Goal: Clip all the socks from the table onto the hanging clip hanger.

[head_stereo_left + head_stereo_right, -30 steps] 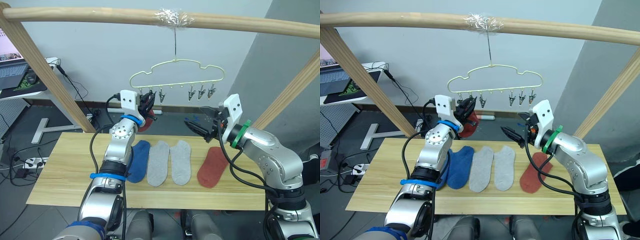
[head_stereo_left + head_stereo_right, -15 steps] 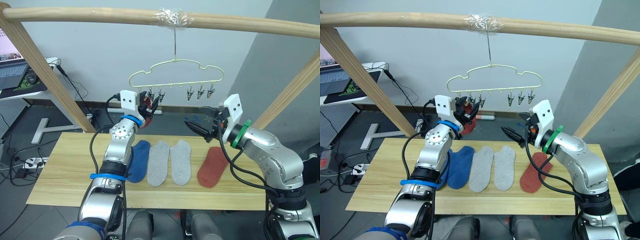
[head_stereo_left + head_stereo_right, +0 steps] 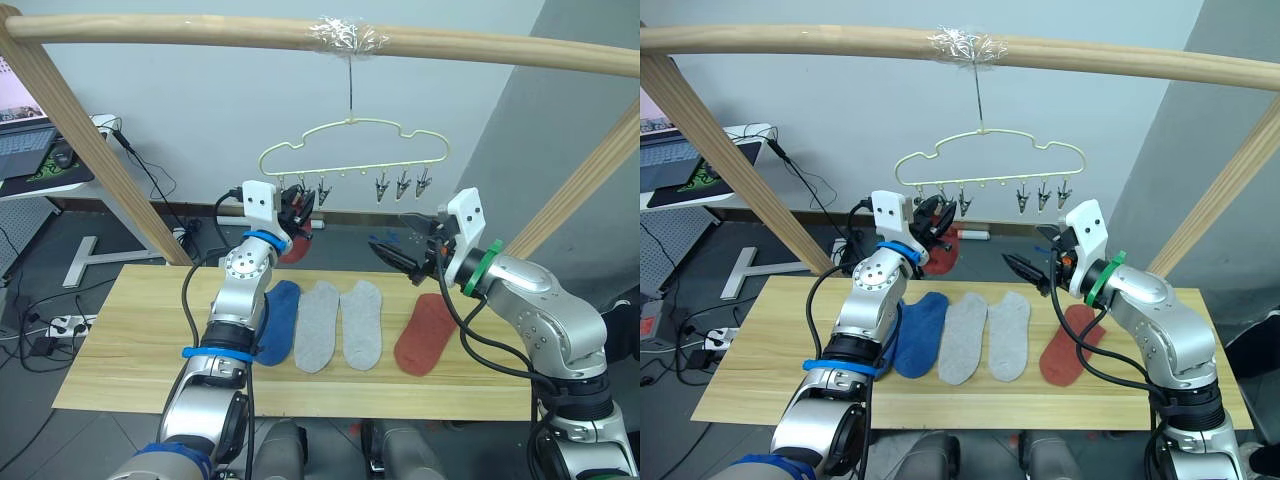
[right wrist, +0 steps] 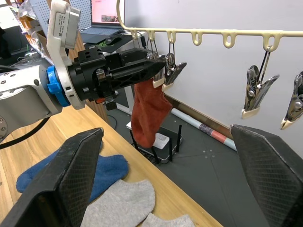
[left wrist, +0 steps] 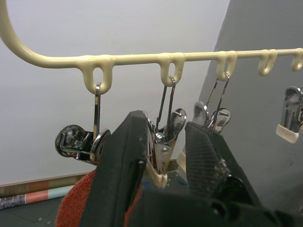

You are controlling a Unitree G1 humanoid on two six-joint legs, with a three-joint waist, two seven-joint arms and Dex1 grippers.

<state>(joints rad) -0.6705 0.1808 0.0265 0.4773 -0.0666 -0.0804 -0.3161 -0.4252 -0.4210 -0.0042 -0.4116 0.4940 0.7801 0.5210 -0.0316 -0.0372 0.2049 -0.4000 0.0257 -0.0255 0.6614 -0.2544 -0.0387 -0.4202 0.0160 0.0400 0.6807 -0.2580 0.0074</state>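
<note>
A light wooden table point(image 3: 120, 340) filled the lower frame, bearing two blue socks point(image 3: 277, 320), two grey socks point(image 3: 338, 325) and, rightmost, a rust-red sock point(image 3: 424, 334).

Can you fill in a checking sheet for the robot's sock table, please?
Surface: wooden table, bare apart from the socks.
Job's things: two blue socks, two grey socks and a red sock lie flat; another red sock hangs at the clip hanger.
Clutter: nothing seen.
Grippers: left gripper up at the clips; right gripper open, empty.
Cables: black cables on the arms; more on the floor.
Surroundings: wooden pole frame, laptop.
</note>
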